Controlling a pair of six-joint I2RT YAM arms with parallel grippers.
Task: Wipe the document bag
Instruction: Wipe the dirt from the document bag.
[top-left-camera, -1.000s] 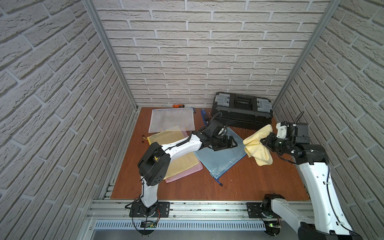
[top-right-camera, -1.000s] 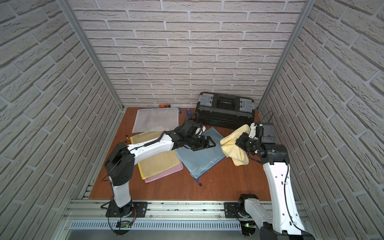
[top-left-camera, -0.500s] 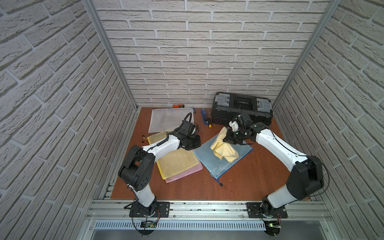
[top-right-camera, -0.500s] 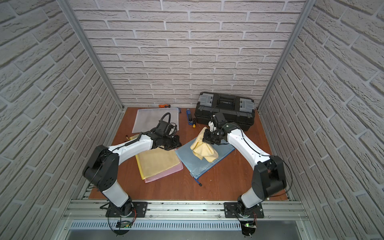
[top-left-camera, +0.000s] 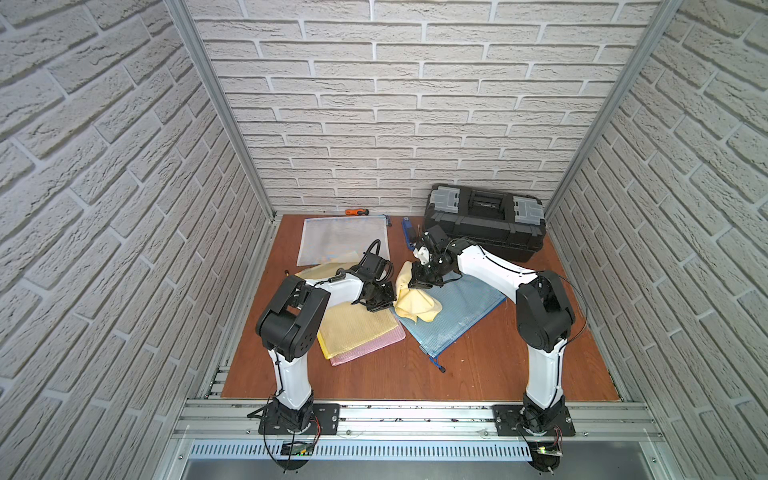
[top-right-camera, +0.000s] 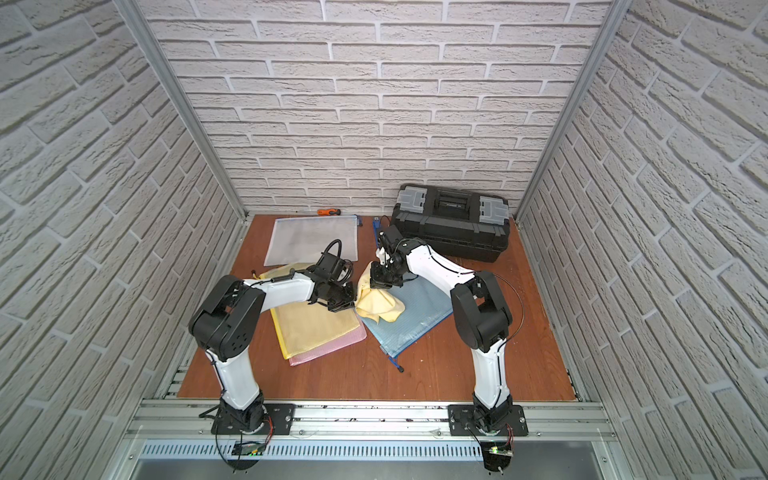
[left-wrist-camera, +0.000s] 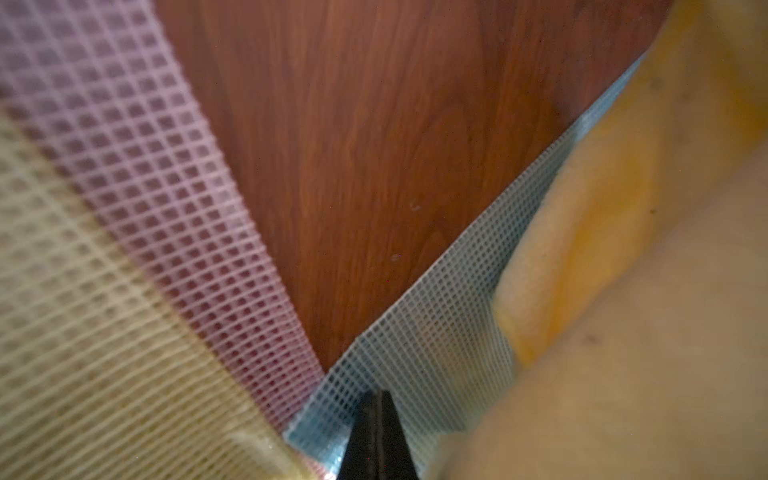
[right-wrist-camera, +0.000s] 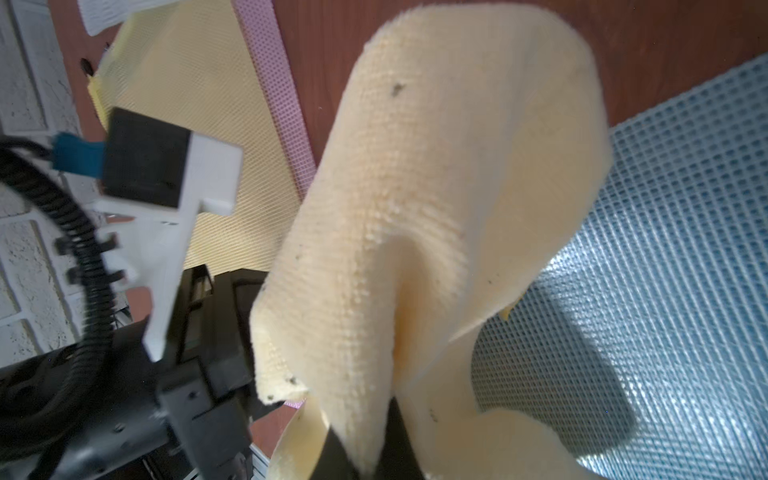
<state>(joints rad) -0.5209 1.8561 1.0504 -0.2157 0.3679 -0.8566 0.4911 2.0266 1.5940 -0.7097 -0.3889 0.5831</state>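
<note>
1. Zip pull (top-left-camera: 437, 365) of the blue document bag (top-left-camera: 457, 311): this is the part of the bag lying farthest from the toolbox (top-left-camera: 486, 220), a small corded tab on the bare table (top-left-camera: 498, 365). I judge it too flimsy to hold by, since a tug there would drag the whole bag.
2. Blue document bag: it lies flat and skewed on the near side of the toolbox, apart from it. It is thin plastic mesh, so probably light, limp and slick on the wood. It is likely to slide or ruck under a wipe unless pinned. A corner or edge, clear of the area to be wiped, looks the best place to hold it.
3. Yellow bag (top-left-camera: 357, 332) on a pink bag (top-left-camera: 370, 353): this stack sits near-left of the toolbox. In the left wrist view bare wood narrows between the pink bag and the blue one until their corners meet.
4. Left gripper (left-wrist-camera: 380, 436): the jaws are together, with the tip on the blue bag's corner, on the side away from the toolbox. I cannot tell whether it nips the edge or only presses down on it.
5. Yellow cloth (top-left-camera: 415, 305): it is heaped on the blue bag's left end, on the near side of the toolbox. It is soft, floppy terry with dark flecks, and should drape and drag easily. The right gripper (top-left-camera: 420, 283) is clamped on a raised fold of it.
6. White mesh bag (top-left-camera: 345, 241): it lies flat to the left of the toolbox, level with it. An orange screwdriver (top-left-camera: 357, 212) lies just beyond it against the wall.
</note>
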